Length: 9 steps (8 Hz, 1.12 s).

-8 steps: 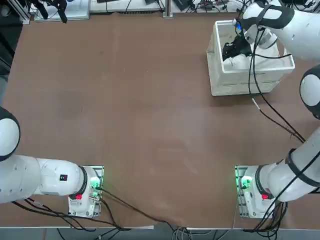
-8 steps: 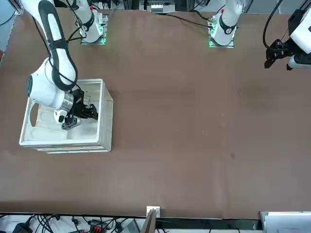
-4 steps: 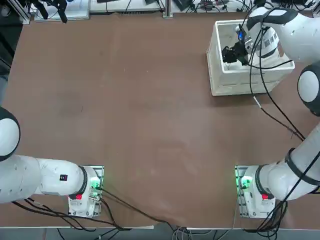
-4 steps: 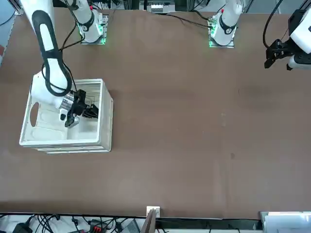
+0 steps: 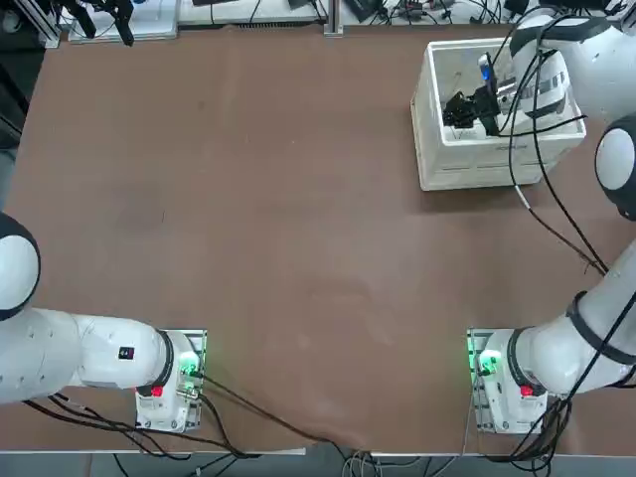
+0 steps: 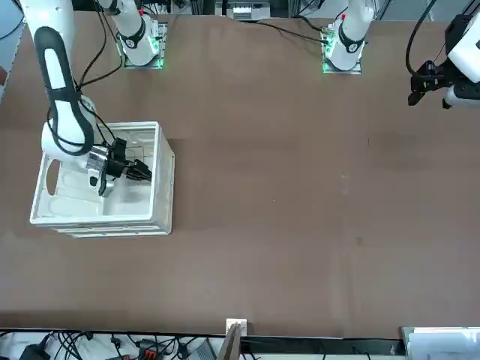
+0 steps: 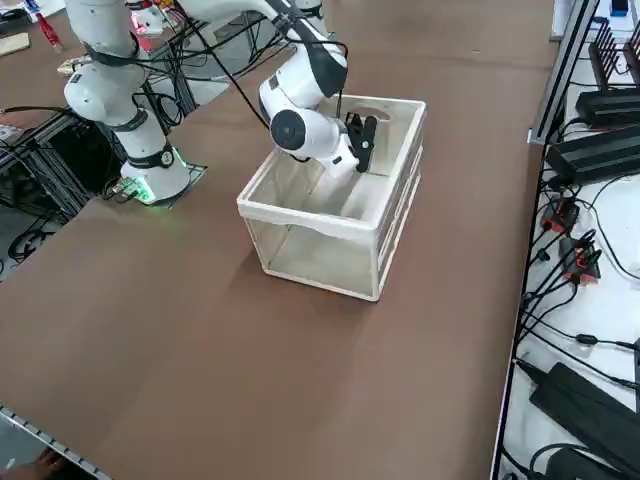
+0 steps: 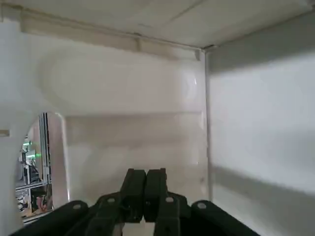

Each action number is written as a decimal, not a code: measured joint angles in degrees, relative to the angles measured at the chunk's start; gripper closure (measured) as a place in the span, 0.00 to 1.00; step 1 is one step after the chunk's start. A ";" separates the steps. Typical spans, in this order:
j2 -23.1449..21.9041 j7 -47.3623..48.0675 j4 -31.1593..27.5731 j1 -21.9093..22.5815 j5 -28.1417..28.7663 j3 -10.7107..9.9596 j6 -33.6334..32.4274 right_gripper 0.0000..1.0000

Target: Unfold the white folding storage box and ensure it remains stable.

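The white folding storage box [image 5: 477, 151] stands unfolded with its walls up at the far right of the table, also seen in the front view [image 6: 97, 220] and the right side view [image 7: 310, 220]. My right gripper [image 5: 452, 107] is shut and reaches down inside the box, holding nothing. Its fingertips point toward the wall that faces the table's middle [image 6: 146, 174]. From the side the gripper [image 7: 362, 135] sits just below the rim. In the wrist view the shut gripper [image 8: 145, 179] faces a smooth inner wall [image 8: 123, 98] close ahead, and an opening in a side wall [image 8: 42, 162] shows beside it.
A black cable [image 5: 556, 238] trails from my right arm across the table beside the box. The arm bases [image 5: 497, 373] stand at the near edge. Cables and power supplies [image 7: 590, 150] lie on the bench beyond the table's edge.
My right wrist has swung toward the table's right edge while the shut fingers stayed inside the box, near the same spot. The box has not visibly moved.
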 joint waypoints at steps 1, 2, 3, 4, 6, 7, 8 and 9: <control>-0.31 -0.19 0.47 -0.01 -2.01 -0.23 0.02 0.98; -1.01 0.30 1.45 -0.03 -7.88 -1.03 0.03 0.98; -2.11 2.68 2.96 -0.13 -16.08 -2.00 0.03 0.98; -3.50 7.82 4.74 -0.23 -25.79 -2.53 0.01 0.98; -5.58 19.70 6.78 -0.16 -44.76 -2.55 -0.05 0.98; -5.65 25.02 6.91 -0.16 -52.88 -2.56 -0.01 0.98; -5.40 30.85 6.92 -0.11 -61.10 -2.53 0.06 0.98; -5.10 37.73 6.91 0.18 -69.86 -2.38 0.20 0.98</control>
